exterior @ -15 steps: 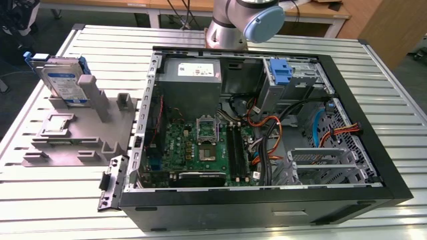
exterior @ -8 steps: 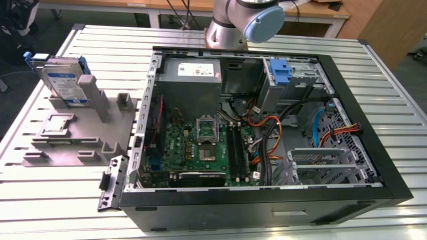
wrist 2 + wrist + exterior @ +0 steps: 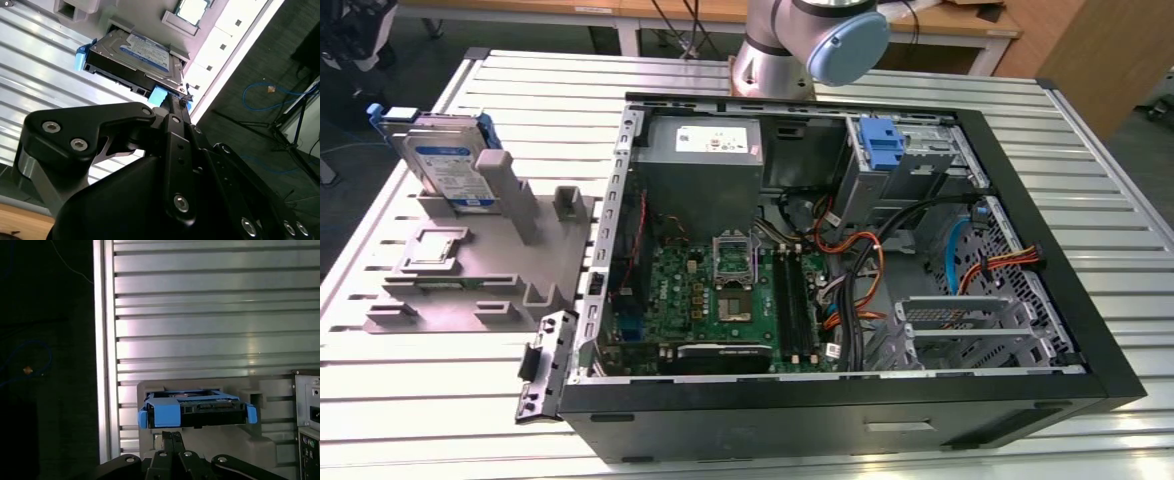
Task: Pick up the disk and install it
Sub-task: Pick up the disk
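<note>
The disk, a silver drive with a white and blue label in a blue carrier frame, stands on edge in the grey stand on the exterior view's left. In both wrist views my gripper is shut, its two thin black fingers pressed together with nothing between them. The fingertips point at the disk and sit just short of its blue carrier's edge. I cannot tell whether they touch it.
An open computer case lies on the slatted metal table, with the motherboard, cables and a drive bay holding a blue bracket. The arm's base stands behind the case. The table's edge runs beside the stand, with dark floor beyond.
</note>
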Motion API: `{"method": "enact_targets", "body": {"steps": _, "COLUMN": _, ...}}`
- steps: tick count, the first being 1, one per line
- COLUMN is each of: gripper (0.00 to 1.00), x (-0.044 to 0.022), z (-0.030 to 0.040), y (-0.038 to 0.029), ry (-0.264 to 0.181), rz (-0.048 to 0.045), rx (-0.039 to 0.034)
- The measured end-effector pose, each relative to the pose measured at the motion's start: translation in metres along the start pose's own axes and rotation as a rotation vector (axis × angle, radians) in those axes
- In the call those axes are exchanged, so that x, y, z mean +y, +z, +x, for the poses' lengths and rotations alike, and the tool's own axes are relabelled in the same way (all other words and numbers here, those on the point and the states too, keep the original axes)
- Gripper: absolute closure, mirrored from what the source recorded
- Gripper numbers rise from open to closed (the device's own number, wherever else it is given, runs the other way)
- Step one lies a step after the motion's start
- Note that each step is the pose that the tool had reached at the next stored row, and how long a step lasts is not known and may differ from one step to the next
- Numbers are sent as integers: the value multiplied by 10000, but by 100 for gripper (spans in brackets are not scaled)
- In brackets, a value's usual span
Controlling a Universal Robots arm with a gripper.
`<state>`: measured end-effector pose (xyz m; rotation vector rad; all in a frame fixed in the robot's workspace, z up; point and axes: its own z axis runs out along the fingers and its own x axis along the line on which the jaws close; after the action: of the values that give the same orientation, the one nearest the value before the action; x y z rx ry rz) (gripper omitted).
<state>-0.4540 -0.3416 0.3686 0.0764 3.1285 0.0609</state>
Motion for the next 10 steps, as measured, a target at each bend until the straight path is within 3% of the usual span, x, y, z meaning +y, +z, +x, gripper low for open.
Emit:
{"method": "enact_targets", "body": {"steps": 5, "gripper": 90, "x": 0, "z": 0, "y": 0, "ry": -896, "rz": -9, "rx": 35}}
{"method": "enact_targets", "body": {"steps": 10, "gripper": 90, "x": 0, "z": 0, "y": 0, "ry": -1487, "rz": -15, "rx": 58}}
